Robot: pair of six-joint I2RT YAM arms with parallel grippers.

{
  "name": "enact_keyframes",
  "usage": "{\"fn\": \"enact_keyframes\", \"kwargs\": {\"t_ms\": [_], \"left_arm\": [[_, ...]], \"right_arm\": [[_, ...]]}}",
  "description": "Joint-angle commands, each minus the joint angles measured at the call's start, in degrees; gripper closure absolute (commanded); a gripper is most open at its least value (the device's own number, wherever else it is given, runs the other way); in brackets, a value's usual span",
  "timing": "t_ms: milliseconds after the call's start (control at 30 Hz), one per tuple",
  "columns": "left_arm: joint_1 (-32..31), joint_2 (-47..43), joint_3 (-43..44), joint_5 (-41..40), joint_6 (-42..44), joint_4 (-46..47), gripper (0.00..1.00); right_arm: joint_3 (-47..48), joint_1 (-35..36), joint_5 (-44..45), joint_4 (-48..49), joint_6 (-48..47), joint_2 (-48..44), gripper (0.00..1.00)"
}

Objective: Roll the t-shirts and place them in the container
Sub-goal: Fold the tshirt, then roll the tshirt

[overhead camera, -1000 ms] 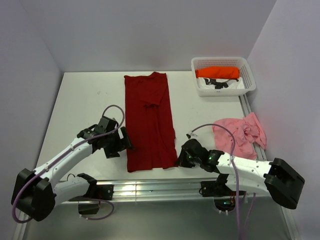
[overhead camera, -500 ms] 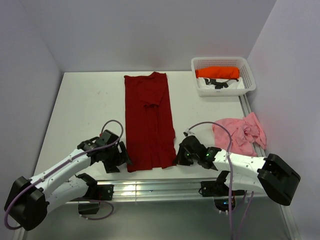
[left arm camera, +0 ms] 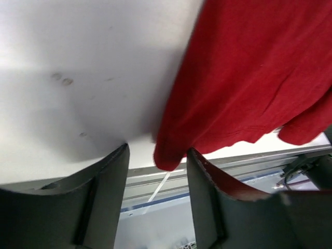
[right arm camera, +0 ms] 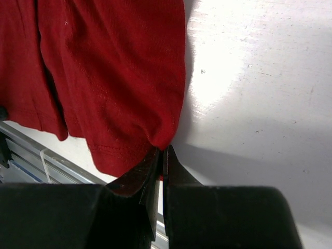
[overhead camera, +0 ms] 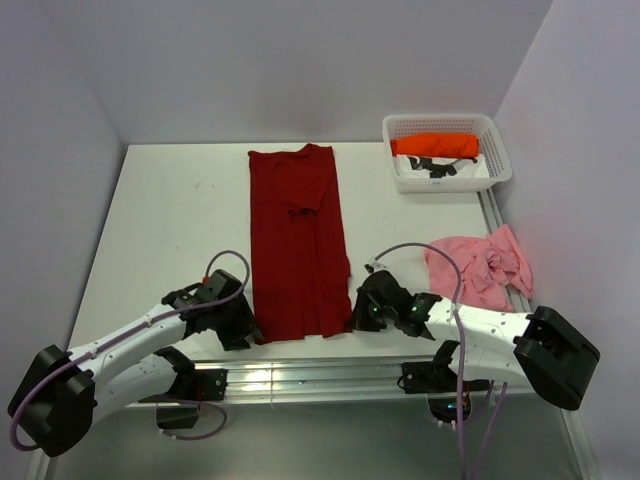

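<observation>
Red shirt (overhead camera: 298, 240) lies flat on the table (overhead camera: 170, 220), folded into a long narrow strip. It runs from the far side down toward my bases, with the hem at the near end, close to the table's near edge.

My right gripper (right arm camera: 162, 153) is at the hem's near right corner. Its jaws are clenched together on that corner, and a small fold of red cloth is nipped between the tips. The rest of the hem lies loose on the table beside them.

My left gripper (left arm camera: 158, 155) sits low at the near left corner. Its jaws stand parted with a clear gap between them. The corner of the red shirt pokes into that gap, nearer one finger (left arm camera: 205, 192) than the other. I cannot tell whether the cloth touches that finger, but it is not pinched.

Both arms reach in from either side, so the near end of the strip lies between my two wrists.

A pink shirt (overhead camera: 480, 268) is off to my right, crumpled in a heap near the table's right edge and apart from the red one. My right arm passes on the near side of it.

An orange shirt (overhead camera: 433, 145) lies folded in a white lattice basket (overhead camera: 440, 119) at the far right corner, beside something black and white that I cannot make out.

A metal rail (overhead camera: 300, 375) runs along the table's near edge, just below the hem.
</observation>
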Motion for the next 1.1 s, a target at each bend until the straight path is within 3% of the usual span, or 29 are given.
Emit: {"fn": "enact_keyframes", "kwargs": {"t_ms": [0,167,200,233,300,833,1067], "left_arm": [[-0.30,-0.46,-2.10,-0.28,-1.76,5.00,0.48],[-0.30,-0.64,-2.11,-1.86,-1.94,6.85,0.68],[-0.30,-0.20,-1.58,-1.69,-1.77,7.20,0.74],[-0.30,1.02,-1.32,-1.60,-1.59,7.81,0.88],[-0.30,2.26,-0.44,-0.99,-0.98,8.35,1.00],[-0.56,4.28,7.46,4.46,1.05,3.78,1.00],[-0.56,3.32,10.55,3.85,1.14,0.62,1.00]], "right_arm": [[1.98,-0.43,-0.67,-0.93,-1.20,0.46,0.94],[1.98,-0.35,-0.67,-2.07,-1.55,0.19,0.95],[1.98,-0.43,-0.75,-2.24,-1.55,0.10,0.96],[2.07,-0.43,-0.93,-2.16,-1.64,0.19,0.96],[2.33,-0.43,-1.28,-2.59,-1.90,0.10,0.96],[14.54,-0.52,-2.34,-17.53,-7.79,-2.01,1.00],[17.27,-0.61,-4.27,-19.47,-9.11,-2.27,1.00]]}}
